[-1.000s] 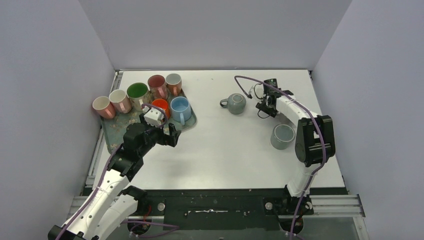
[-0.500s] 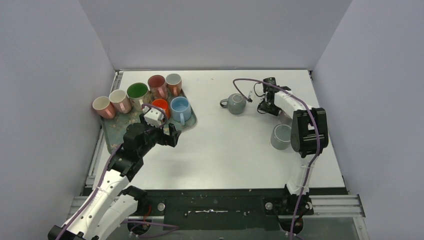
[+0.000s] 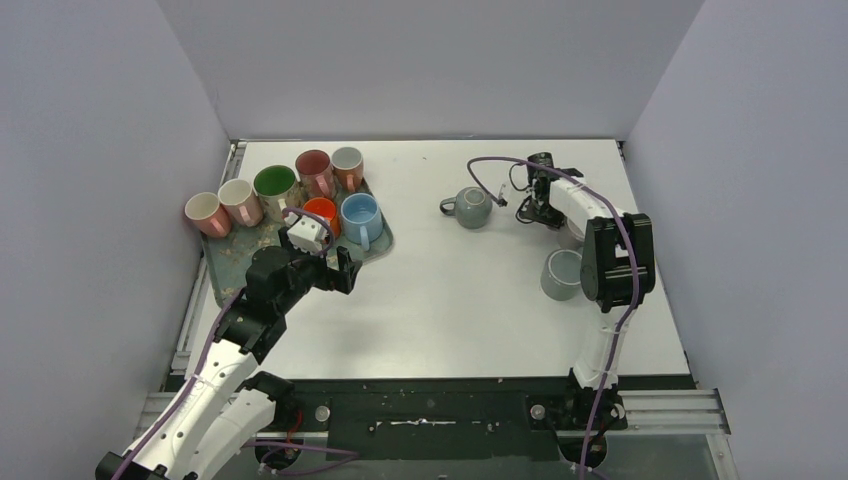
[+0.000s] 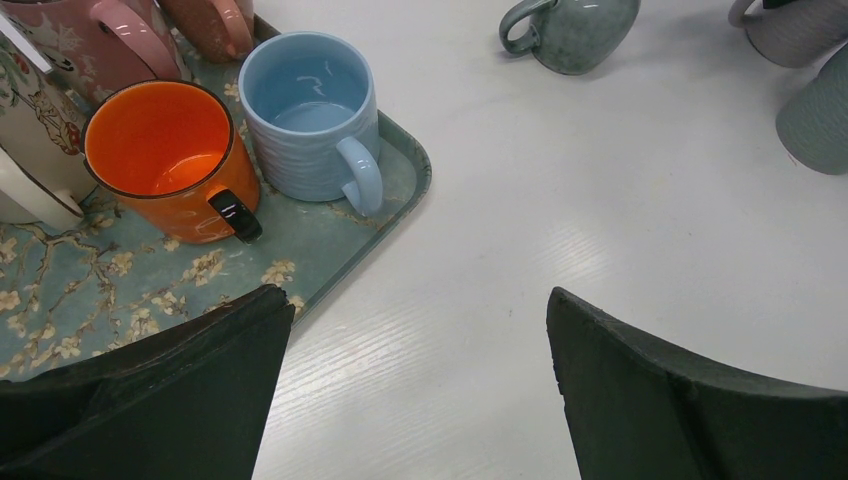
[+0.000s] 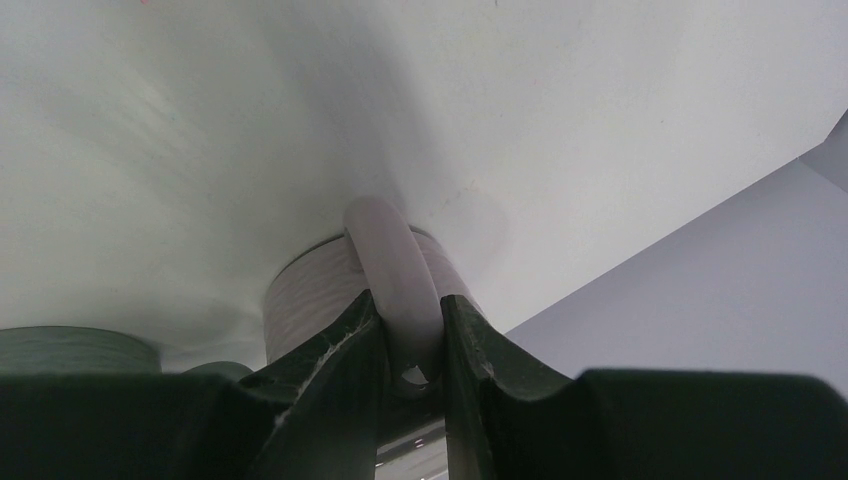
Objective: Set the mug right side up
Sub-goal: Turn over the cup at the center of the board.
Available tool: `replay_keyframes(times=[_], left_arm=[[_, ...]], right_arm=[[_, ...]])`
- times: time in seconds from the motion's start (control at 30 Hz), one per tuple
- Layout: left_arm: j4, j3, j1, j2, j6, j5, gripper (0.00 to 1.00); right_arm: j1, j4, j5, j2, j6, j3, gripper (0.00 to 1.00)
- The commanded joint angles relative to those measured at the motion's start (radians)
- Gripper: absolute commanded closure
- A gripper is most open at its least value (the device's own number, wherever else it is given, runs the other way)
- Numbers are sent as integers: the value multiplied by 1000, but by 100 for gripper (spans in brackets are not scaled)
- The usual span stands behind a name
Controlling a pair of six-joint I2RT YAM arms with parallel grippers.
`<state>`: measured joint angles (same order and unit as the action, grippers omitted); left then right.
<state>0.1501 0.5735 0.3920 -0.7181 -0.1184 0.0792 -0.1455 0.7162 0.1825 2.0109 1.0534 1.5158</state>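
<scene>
Mug handle [image 5: 392, 268] between closed right fingers [image 5: 330, 372]

Right wrist view: pale mug [image 5: 310, 290] half hidden behind right gripper [image 5: 410, 308] fingers [image 5: 330, 380]; mouth out of sight, which way up unreadable. Grey-green mug [image 5: 70, 350] only sliver, rest behind gripper body. Top view: pale mug lost behind right arm [image 3: 612, 260]. Left wrist view: ribbed mug [image 4: 820, 115] cut by right edge; pink mugs [image 4: 120, 30] cut by top edge; floral tray [image 4: 400, 180] near end under left gripper [image 4: 415, 310] fingers [image 4: 170, 400].
</scene>
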Motion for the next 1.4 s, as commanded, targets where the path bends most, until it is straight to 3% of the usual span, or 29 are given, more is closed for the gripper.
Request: replay_keyframes(times=[0.0, 0.53, 0.77, 1.03, 1.27, 1.37], left_arm=[[-5, 49, 5, 5, 16, -7, 3], [32, 73, 4, 8, 7, -99, 3], [21, 66, 2, 14, -12, -105, 3], [-69, 23, 6, 15, -19, 40, 3], [-116, 28, 13, 32, -37, 95, 6], [-136, 29, 13, 46, -84, 133, 10]], right_arm=[[-13, -49, 28, -82, 5, 30, 100], [-66, -162, 45, -252, -56, 2, 100], [-128, -263, 54, -408, -171, -110, 100], [-245, -341, -168, -668, -353, -266, 100], [-282, -415, -589, -790, -479, -348, 100], [-328, -456, -638, -831, -516, -393, 100]])
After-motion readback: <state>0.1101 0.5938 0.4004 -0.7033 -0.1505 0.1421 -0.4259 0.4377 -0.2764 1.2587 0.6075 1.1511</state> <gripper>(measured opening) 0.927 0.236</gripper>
